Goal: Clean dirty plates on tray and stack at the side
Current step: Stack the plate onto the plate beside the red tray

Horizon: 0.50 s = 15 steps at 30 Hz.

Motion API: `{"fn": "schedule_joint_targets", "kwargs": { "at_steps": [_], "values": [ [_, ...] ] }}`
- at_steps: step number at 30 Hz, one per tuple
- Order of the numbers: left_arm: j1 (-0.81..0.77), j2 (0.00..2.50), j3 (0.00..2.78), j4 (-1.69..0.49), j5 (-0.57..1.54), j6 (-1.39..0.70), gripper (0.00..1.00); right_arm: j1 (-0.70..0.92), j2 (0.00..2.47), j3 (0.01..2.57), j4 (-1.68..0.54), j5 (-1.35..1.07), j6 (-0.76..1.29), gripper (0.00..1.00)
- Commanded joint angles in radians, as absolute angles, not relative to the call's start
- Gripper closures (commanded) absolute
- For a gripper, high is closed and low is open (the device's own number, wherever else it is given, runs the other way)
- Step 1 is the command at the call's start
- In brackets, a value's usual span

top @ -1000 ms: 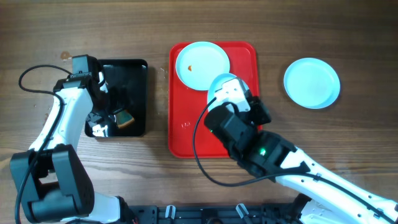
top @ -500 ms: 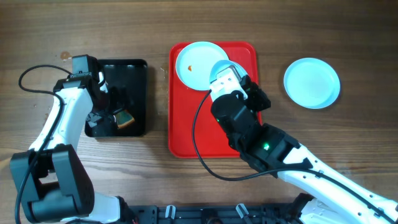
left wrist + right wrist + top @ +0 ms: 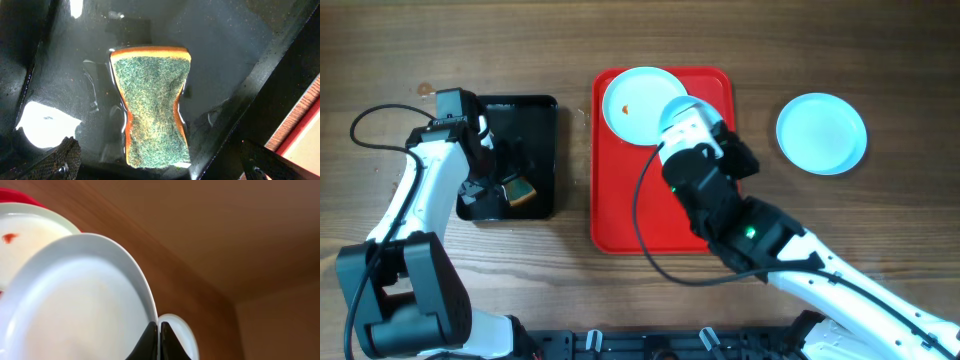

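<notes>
"Big wooden counter [image 3: 820, 60], and a red tray [image 3: 620, 220] beneath the right claw [image 3: 159, 340]. What's it got?"

"It's pinched shut on a plate [image 3: 75, 310] by the rim. Stiff, light and slick, I'd guess, so the rim's the hold. A spotted plate [image 3: 635, 100] lies just beyond."

"Left claw [image 3: 162, 162]?"

"Gaping over a wet sponge [image 3: 152, 105]."

Wooden table [image 3: 520, 40], seen from overhead. Lying directly on it: a black tray [image 3: 545, 105] beneath the left gripper [image 3: 488, 190]; a large red tray [image 3: 620, 200] beneath the right gripper [image 3: 159, 339], near the black tray with bare wood between them; one pale-blue plate [image 3: 821, 133] on bare wood, well apart to the right gripper's right
</notes>
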State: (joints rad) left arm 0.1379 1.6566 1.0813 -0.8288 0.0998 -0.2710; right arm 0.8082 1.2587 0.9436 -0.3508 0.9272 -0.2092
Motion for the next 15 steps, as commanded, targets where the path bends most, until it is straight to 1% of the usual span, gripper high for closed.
{"fn": "schedule_joint_targets", "kwargs": {
  "at_steps": [1, 5, 6, 7, 11, 15],
  "values": [
    [0.139, 1.635, 1.078, -0.826, 0.108, -0.265, 0.0, 0.664, 1.247, 0.961, -0.406, 0.85, 0.074, 0.96],
    [0.139, 1.635, 1.078, -0.826, 0.108, -0.265, 0.0, 0.39, 1.247, 0.961, -0.403, 0.583, 0.149, 0.96],
    [0.139, 1.636, 1.079, -0.826, 0.108, -0.265, 0.0, 0.28, 1.25, 0.961, -0.389, 0.478, 0.16, 0.96],
    [0.139, 1.635, 1.078, -0.826, 0.108, -0.265, 0.0, 0.21, 1.252, 0.961, -0.378, 0.41, 0.161, 0.96],
    [0.139, 1.635, 1.079, -0.826, 0.108, -0.265, 0.0, -0.112, 1.297, 0.961, -0.342, 0.182, 0.229, 0.96],
    [0.139, 1.635, 1.079, -0.826, 0.108, -0.265, 0.0, -0.291, 1.413, 0.961, -0.306, 0.051, 0.247, 0.96]
  ]
}}
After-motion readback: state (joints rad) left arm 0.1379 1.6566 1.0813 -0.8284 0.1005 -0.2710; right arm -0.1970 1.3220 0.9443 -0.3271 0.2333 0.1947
